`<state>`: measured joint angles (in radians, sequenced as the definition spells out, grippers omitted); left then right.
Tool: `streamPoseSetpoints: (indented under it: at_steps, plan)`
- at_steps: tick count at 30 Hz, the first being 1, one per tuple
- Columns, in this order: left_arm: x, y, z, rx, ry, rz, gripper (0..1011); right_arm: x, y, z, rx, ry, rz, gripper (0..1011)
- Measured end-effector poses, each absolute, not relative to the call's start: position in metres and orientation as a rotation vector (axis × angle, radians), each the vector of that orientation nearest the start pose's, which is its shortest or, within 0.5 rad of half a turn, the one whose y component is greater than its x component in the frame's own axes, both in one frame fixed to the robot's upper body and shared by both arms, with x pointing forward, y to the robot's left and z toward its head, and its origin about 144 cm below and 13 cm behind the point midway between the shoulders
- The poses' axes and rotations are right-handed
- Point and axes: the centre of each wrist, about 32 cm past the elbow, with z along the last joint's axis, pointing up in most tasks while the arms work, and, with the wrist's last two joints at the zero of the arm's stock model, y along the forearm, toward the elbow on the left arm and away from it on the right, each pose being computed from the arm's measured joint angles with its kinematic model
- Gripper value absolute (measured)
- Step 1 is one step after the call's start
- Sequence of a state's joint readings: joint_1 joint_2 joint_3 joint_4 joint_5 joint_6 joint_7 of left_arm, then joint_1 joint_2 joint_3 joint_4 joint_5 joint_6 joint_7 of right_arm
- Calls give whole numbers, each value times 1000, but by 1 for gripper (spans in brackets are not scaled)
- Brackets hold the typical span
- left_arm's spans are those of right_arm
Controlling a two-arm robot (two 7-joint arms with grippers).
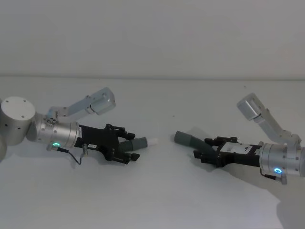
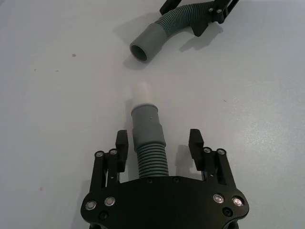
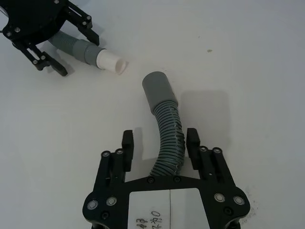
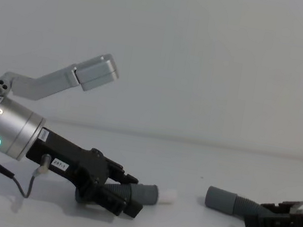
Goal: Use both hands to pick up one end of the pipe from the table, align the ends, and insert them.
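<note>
Hoses are lying apart on the desk, neither one yet lifted. The left claw is straddling the short hose just behind its smooth collar, jaws standing wide with a gap on each side, so it is gripping nothing. The white tip is pointing across toward the other piece. The right claw is likewise straddling the curved hose on its ribbed part, jaws parted; the hose is sitting nearer one finger than the other, and no squeeze is showing. Its wide sleeve is lying near the white tip without touching it, and is angling off that tip's line. Step in hand, as judged: closing both claws. To do it well, each claw is probably needing to centre its hose first, then pinch the ribs close to the stiff end, since a ribbed hose is likely bending under load and spoiling the alignment; lifting evenly is helping too
</note>
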<state>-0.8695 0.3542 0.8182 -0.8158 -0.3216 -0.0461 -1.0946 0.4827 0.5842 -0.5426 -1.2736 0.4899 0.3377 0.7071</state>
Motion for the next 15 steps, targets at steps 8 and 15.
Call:
streamPoseSetpoints:
  at_steps: [8,15]
  plan:
    - [649,244,1215,484,-75,157,533,560,-310,1194,-422,233,-629,411]
    - [649,244,1215,484,-75,157,363,560,-310,1194,-422,233,-629,274]
